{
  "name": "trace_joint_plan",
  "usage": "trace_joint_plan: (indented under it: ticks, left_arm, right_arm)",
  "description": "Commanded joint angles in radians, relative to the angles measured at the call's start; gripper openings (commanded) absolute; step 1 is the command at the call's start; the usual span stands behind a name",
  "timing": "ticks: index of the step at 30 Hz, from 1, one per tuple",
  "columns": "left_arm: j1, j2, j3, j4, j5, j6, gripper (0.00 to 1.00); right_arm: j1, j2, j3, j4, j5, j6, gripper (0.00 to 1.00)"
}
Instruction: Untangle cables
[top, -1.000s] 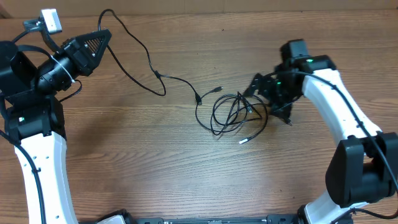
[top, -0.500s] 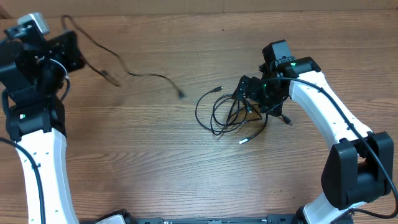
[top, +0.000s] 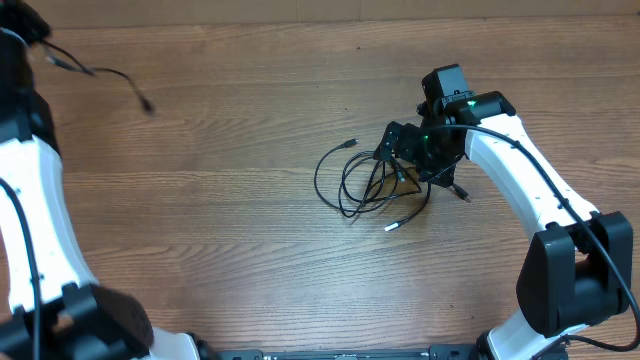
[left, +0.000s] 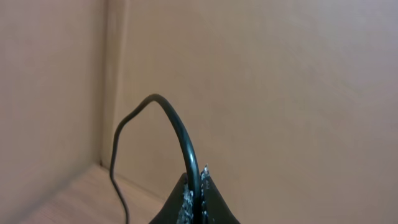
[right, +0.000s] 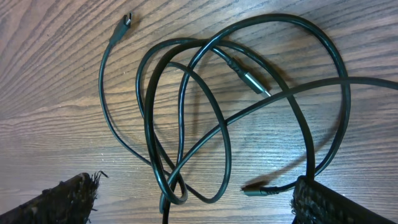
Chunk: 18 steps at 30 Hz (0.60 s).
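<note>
1. Where the left arm (top: 35, 210) reaches toward the far-left corner of the table (top: 220, 260), the left gripper (left: 198, 190) falls outside the overhead view; its wrist camera shows the jaws pressed together on a single black cable (left: 179, 127), which arches up from the fingertips and drops away to the left in front of a plain beige wall (left: 280, 93).
2. Seen from above, that cable trails rightward from the far-left corner; its free end (top: 147, 106) is well apart from the other cords; whether it rests on the wood or hangs above it cannot be told.
3. The other cables lie as a loose tangle (top: 365, 180) right of the table's middle; several thin black loops overlap and cross one another on the wood.
4. The right gripper (right: 193, 193) hangs over the right side of the tangle with its jaws spread wide and nothing held; in its wrist view the left finger (right: 59, 199) and right finger (right: 323, 199) sit at the lower corners, with the loops on the table between them.
5. Loose ends show around the tangle: a dark plug (right: 124, 23) on its far-left side; a silvery-tipped plug (right: 252, 81) inside the loops; a small plug (right: 255, 190) just beside the right finger; from above, a pale tip (top: 392, 227) at the near edge.
</note>
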Motion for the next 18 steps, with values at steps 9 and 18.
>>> trace_joint_plan:
  ticks: [9, 18]
  left_arm:
    - [0.018, 0.403, 0.290, -0.092, -0.229, 0.066, 0.04]
    - [-0.002, 0.623, 0.290, -0.184, -0.071, -0.019, 0.04]
  right_arm:
    - [-0.002, 0.000, 0.017, 0.006, 0.011, -0.005, 1.00]
    - [-0.002, 0.000, 0.017, 0.006, 0.011, -0.005, 1.00]
